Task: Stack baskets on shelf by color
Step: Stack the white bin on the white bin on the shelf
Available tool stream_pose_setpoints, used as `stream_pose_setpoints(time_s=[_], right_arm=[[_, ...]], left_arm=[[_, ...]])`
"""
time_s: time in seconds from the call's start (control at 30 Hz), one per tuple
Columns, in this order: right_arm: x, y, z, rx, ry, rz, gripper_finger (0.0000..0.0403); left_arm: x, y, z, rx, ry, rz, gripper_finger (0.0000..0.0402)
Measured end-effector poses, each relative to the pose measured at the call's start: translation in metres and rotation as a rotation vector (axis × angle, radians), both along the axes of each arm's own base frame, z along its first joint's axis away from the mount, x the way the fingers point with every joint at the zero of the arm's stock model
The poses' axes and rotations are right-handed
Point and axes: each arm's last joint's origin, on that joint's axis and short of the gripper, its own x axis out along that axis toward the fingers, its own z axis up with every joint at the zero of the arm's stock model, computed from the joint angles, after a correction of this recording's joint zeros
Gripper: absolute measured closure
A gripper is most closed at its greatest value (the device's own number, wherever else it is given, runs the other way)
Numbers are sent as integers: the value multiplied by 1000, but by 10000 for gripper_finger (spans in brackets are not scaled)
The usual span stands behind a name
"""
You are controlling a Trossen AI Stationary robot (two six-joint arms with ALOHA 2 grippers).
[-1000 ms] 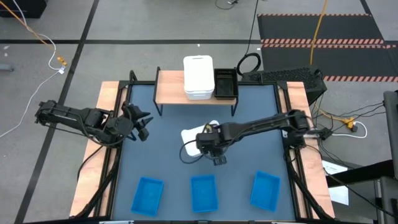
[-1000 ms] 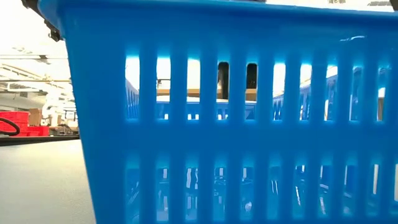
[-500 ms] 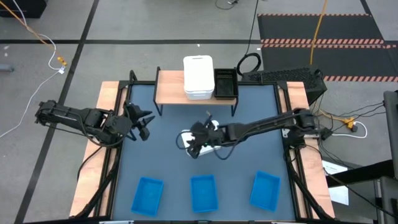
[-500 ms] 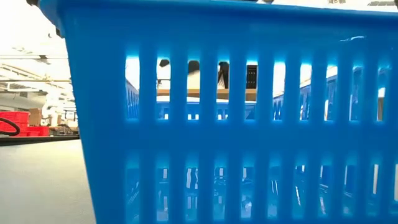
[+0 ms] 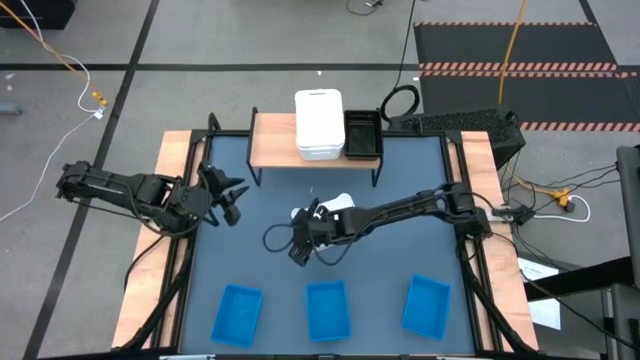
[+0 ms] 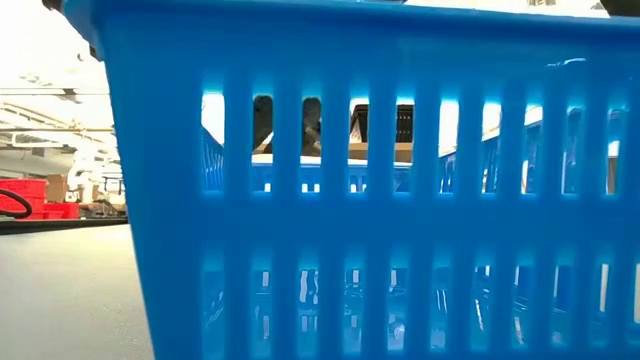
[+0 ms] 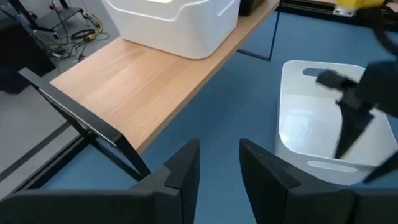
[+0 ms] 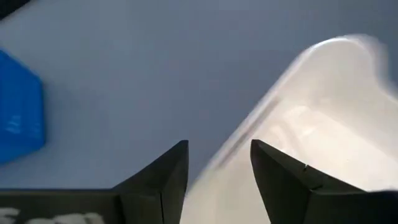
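A white basket (image 7: 311, 134) stands upright on the blue tabletop in front of the shelf (image 5: 275, 140). My right gripper (image 5: 298, 248) hangs open over the white basket's left end. In the right wrist view that gripper (image 8: 217, 168) straddles the blurred rim (image 8: 249, 127). On the shelf stand a stack of white baskets (image 5: 319, 125) and a black basket (image 5: 362, 133). Three blue baskets (image 5: 328, 310) sit in a row near the front edge. My left gripper (image 7: 219, 155) waits open at the table's left, holding nothing. My right gripper slants down from the table's right onto the white basket's left end, its fingers (image 7: 347, 127) dark against the basket's inside. The rim runs between the two open fingers. I cannot tell whether either finger touches it.
The middle blue basket (image 6: 380, 200) fills the low view; through its slots show the shelf and a dark gripper. Bare tabletop (image 5: 250, 250) lies between the white basket and the blue row. The left part of the shelf board is bare wood.
My right gripper has swung toward the table's left edge and sunk lower, rolling its wrist as it went; it now stands over the white basket's left end. The white basket has stayed where it was.
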Motion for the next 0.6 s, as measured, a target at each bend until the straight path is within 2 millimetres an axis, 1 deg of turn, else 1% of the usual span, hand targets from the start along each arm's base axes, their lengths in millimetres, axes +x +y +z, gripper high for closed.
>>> stream_pose_setpoints(time_s=[0.07, 0.17, 0.27, 0.4, 0.5, 0.6], right_arm=[[0, 2, -8, 46, 32, 36, 248], [-5, 7, -20, 76, 123, 73, 280], [-12, 15, -18, 87, 177, 135, 326], [-22, 35, 1, 84, 167, 242, 385], [-34, 53, 27, 96, 115, 374, 390], [-51, 72, 63, 39, 13, 551, 389]], left_arm=[[0, 0, 0, 6, 5, -5, 286], [0, 0, 0, 7, 6, -5, 286], [0, 0, 0, 7, 7, -6, 286], [0, -1, 0, 1, 19, -36, 286], [0, -1, 0, 4, 23, -43, 286], [0, -1, -1, 4, 23, -43, 286]])
